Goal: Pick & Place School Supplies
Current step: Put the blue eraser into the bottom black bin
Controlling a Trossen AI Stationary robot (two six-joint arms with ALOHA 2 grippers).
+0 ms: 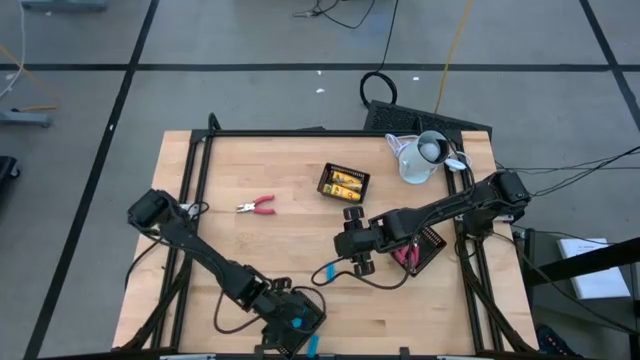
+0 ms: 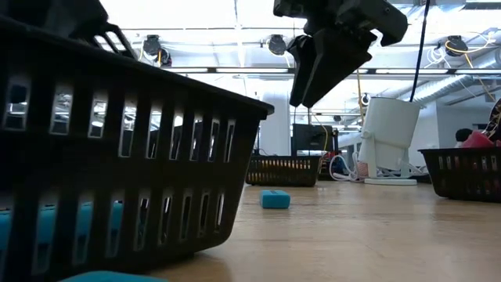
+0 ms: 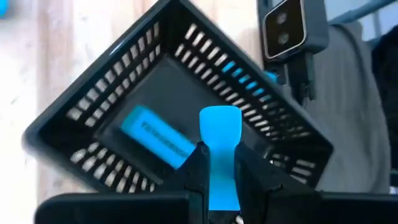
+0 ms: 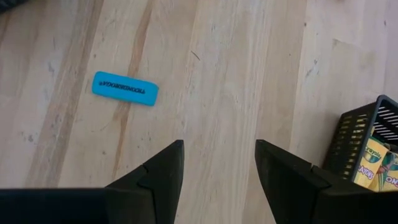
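Right gripper (image 4: 219, 165) above bare wooden table (image 4: 249, 74), fingers spread apart, nothing between them. Blue eraser (image 4: 125, 88) flat on wood, well apart. Black mesh tray (image 4: 364, 140) corner holds yellow boxes (image 4: 376, 163).

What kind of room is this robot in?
Probably a lab or workshop, not a home. A wooden table stands on grey floor marked with black lines, cables trail behind it, and the low view shows bare ceiling pipes and strip lights.

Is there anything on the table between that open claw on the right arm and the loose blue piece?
No. The right wrist view shows only bare wood between the right gripper, jaws open, and the blue piece.
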